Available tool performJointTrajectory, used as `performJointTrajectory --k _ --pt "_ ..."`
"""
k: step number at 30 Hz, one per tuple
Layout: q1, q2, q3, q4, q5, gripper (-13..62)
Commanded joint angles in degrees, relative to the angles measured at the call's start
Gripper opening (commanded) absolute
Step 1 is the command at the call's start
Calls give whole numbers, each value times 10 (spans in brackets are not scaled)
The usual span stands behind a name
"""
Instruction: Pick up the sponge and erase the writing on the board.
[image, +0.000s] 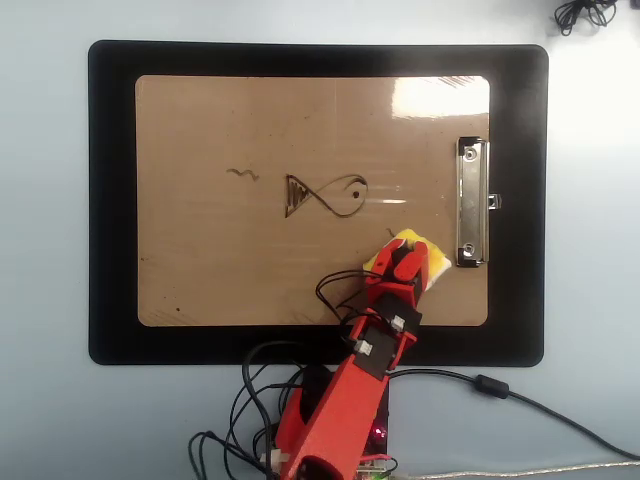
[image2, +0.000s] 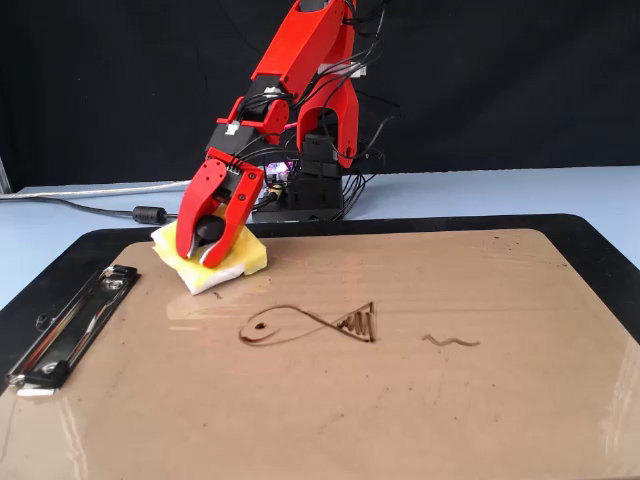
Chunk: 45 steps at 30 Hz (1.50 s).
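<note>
The tan board (image: 250, 260) (image2: 400, 400) lies on a black mat, its silver clip (image: 472, 202) (image2: 65, 325) at one short side. The writing, a small fish (image: 325, 194) (image2: 308, 325) with a hatched tail, sits mid-board, with a squiggle (image: 242, 175) (image2: 450, 342) beyond the tail. My red gripper (image: 408, 262) (image2: 212, 252) is shut on the black knob of the yellow sponge (image: 432, 262) (image2: 245, 260). The sponge rests on the board between the fish and the clip, over the spot of a second small squiggle, of which only a trace shows.
The black mat (image: 110, 200) (image2: 600, 235) frames the board on a pale blue table. The arm's base (image2: 320, 195) and cables (image: 500, 390) (image2: 120, 205) stand at the board's long edge. A coiled black wire (image: 590, 15) lies in the top right corner of the overhead view.
</note>
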<state>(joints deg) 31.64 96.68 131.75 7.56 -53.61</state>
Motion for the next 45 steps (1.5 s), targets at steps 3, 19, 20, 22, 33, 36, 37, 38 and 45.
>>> performJointTrajectory --k 3,19,20,22,33,36,37,38,45 --pt "-18 -105 -85 -37 -16 -78" --pt "-130 -33 4 -74 -144 -77" --pt "-131 -3 35 -75 -144 -77" --pt "-139 54 85 -78 -149 -78" --pt "-225 -290 -229 -131 -180 -77" --pt "-236 -120 -62 -102 -187 -78" --pt "-244 -41 10 -101 -193 -78" --pt "-250 2 49 -101 -199 -78" --pt "-265 -261 -190 -144 -218 -78"
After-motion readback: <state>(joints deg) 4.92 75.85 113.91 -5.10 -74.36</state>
